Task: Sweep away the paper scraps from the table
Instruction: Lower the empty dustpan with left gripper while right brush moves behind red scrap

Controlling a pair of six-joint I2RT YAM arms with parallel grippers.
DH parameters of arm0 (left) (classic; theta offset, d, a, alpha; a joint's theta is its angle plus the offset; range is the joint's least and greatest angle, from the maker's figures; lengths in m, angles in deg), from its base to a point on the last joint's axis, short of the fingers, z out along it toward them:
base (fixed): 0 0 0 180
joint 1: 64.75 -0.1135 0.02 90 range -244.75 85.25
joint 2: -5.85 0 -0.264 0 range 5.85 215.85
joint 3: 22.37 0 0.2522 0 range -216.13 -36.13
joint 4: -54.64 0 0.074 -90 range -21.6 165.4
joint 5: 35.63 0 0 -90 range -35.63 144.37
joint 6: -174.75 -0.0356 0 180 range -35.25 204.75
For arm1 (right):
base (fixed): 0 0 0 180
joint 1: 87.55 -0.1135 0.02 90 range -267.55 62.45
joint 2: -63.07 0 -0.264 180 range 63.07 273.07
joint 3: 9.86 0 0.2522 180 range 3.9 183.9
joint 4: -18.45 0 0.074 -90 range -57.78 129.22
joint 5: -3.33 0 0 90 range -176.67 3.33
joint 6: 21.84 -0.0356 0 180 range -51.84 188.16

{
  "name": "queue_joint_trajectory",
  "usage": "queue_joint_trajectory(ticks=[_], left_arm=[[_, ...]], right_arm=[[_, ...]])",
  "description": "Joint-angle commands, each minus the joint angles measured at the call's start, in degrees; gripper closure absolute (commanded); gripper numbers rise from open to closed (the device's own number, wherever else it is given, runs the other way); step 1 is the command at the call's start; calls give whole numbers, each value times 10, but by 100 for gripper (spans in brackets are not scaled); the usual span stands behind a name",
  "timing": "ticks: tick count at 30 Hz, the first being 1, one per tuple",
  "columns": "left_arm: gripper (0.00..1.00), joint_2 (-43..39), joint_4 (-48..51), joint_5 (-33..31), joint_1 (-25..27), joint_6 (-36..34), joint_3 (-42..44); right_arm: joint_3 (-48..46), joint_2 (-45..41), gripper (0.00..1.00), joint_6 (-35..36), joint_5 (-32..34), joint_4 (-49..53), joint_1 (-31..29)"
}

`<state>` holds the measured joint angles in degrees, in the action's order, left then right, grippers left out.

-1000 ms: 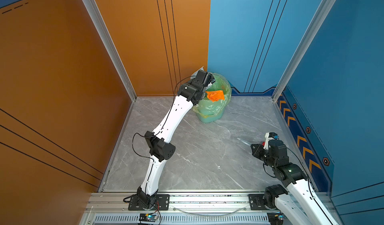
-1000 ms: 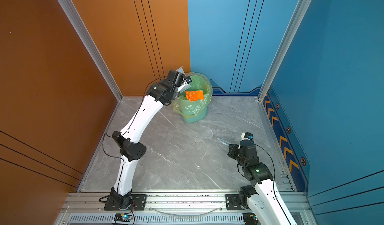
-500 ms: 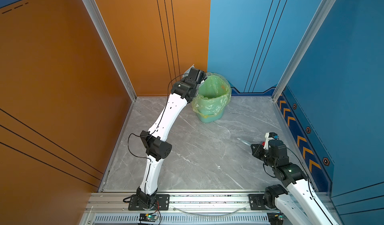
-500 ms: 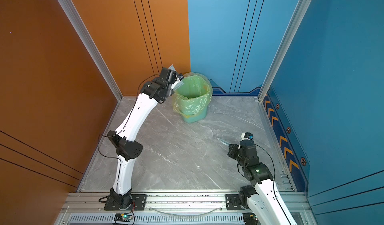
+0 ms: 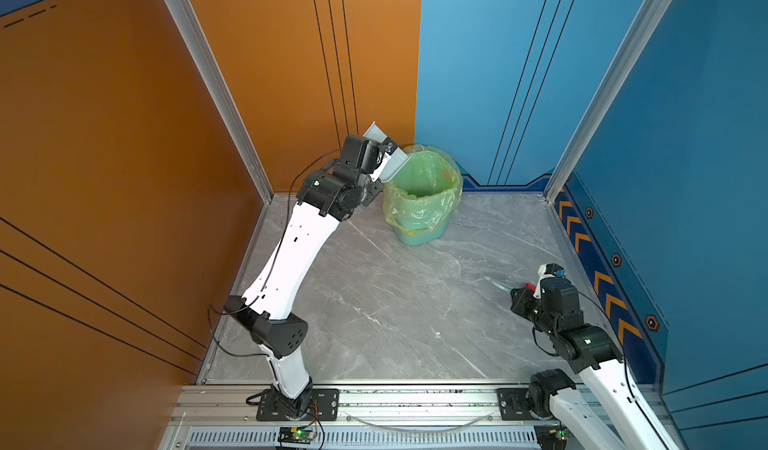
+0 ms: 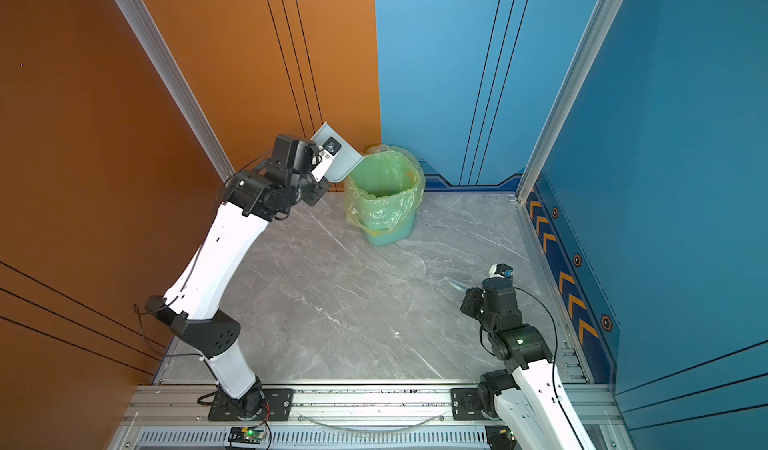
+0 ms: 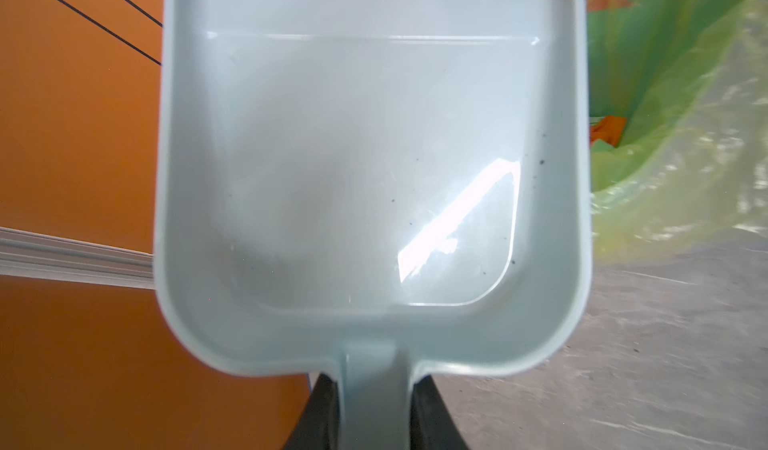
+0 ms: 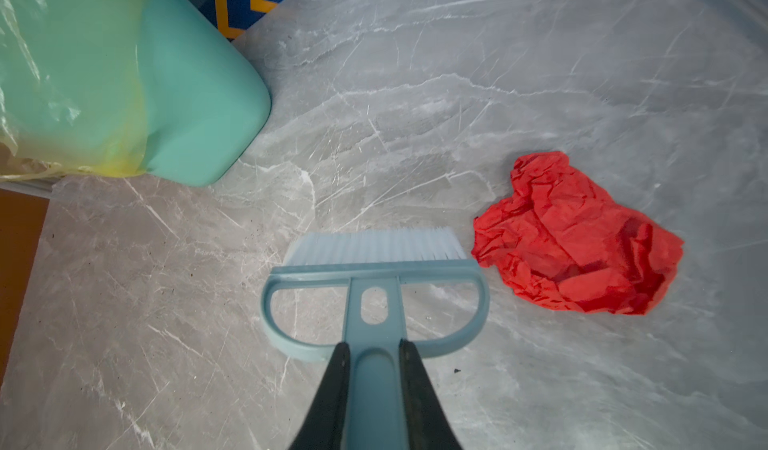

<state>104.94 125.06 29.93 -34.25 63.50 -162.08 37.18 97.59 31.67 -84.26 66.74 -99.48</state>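
Near the front, the right gripper pinches the brush by its handle. A red paper scrap lies on the table just beside one end of the bristle row, away from the bin, so this arm is nearer. Far back, the left gripper clamps the empty dustpan by the bin (only that wrist view shows an orange scrap inside).

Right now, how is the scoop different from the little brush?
The dustpan is a wide, pale grey tray; the brush is blue with pale bristles. The dustpan is raised beside the rim of the bin; the brush is low over the table, next to a red paper wad. The left gripper holds the dustpan, the right gripper the brush. Both are clamped by their handles.
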Motion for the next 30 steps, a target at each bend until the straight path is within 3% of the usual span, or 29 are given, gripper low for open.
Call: queue_joint_trajectory(ticks=[1,15,30], left_arm=[[100,-37,-6,63,9,73,68],[100,-271,-200,168,57,219,476],[100,-282,-256,222,107,309,639]], right_arm=[[21,-7,100,-14,56,32,5],[82,17,100,-43,190,109,17],[85,84,100,-40,192,136,69]])
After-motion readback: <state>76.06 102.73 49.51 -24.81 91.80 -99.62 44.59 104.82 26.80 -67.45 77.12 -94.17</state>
